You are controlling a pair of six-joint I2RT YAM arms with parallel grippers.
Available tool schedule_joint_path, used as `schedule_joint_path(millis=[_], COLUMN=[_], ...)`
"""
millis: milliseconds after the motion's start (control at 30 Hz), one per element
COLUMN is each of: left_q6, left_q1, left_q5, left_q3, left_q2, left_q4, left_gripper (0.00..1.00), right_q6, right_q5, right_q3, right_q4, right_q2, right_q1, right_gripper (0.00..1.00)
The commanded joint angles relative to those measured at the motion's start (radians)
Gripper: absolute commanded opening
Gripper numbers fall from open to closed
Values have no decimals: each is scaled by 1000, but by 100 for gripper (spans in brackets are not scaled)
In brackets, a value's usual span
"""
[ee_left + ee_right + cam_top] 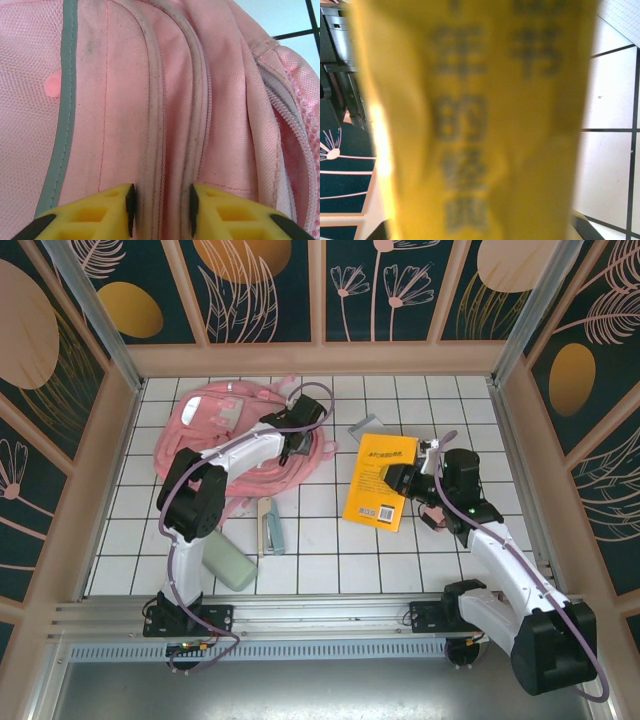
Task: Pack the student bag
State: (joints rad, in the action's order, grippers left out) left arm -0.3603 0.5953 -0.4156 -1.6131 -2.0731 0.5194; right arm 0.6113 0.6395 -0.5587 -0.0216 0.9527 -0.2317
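Observation:
The pink student bag (180, 440) lies flat at the back left of the tiled table. My left gripper (296, 440) is at its right edge. In the left wrist view the yellow fingers (100, 212) straddle a raised zipper fold of the student bag (125, 100), with the left gripper (161, 192) closing on it; a grey reflective strip (67, 100) runs to the left. My right gripper (408, 480) is shut on the right edge of a yellow book (378, 482), which tilts over the table's middle. Close to the right wrist camera, the blurred yellow book (480, 125) hides the fingers.
A small grey flat object (366, 428) lies behind the book. A beige and teal pair of items (268, 525) and a pale green pouch (232, 565) lie near the left arm. Panelled walls enclose the table, and a metal rail (320, 615) runs along the front.

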Motion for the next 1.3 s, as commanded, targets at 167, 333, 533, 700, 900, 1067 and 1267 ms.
schedule_joint_path(millis=[167, 333, 533, 700, 900, 1067, 1267], left_q6=[7, 8, -8, -25, -18, -9, -25], left_q1=[-45, -51, -51, -55, -93, -95, -95], left_q5=[14, 24, 23, 13, 58, 93, 161], left_q3=[24, 29, 6, 0, -17, -21, -18], left_q2=[21, 33, 31, 98, 125, 93, 74], left_q4=[-5, -8, 17, 20, 33, 36, 19], left_gripper=[8, 0, 10, 50, 55, 53, 53], right_q6=[13, 7, 2, -5, -12, -10, -12], right_q5=[46, 46, 47, 55, 57, 65, 60], right_q3=[-6, -9, -18, -25, -17, -12, -7], right_q4=[-92, -83, -78, -69, -75, -83, -87], right_q2=[-7, -7, -4, 8, 20, 35, 42], right_q1=[2, 2, 2, 3, 2, 2, 3], right_gripper=[0, 0, 0, 0, 0, 0, 0])
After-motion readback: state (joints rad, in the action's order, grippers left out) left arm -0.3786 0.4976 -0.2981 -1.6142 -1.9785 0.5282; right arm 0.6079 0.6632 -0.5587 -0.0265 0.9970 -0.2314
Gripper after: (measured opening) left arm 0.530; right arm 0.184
